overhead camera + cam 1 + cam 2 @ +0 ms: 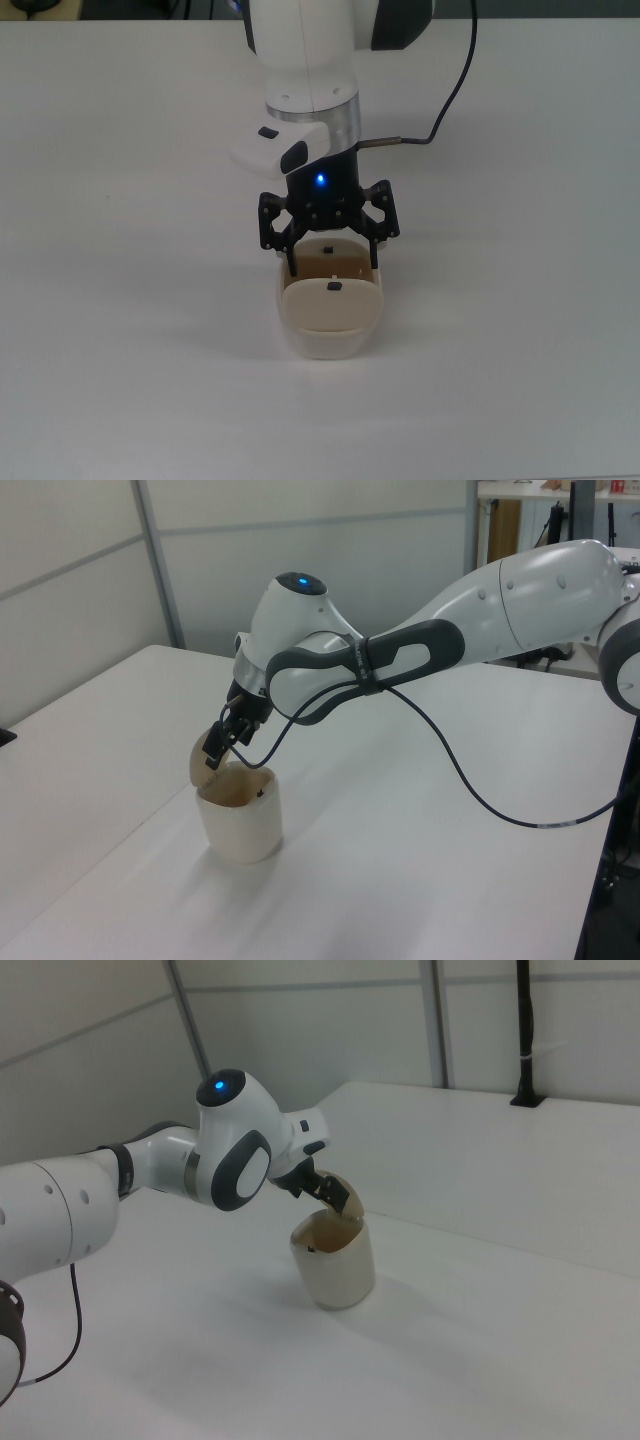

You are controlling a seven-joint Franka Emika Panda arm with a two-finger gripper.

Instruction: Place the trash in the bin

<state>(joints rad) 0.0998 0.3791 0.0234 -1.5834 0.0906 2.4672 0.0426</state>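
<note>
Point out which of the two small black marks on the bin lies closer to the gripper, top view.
The small black mark on the cream plastic bin's rim, between the open gripper's fingers; the other mark sits on the swing-flap lid.

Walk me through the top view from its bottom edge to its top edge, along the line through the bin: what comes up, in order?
Bare table → the bin, flap lid first, then its open mouth → the gripper, fingers spread over that mouth, nothing between them → the arm's white wrist → the table's far edge.
</note>
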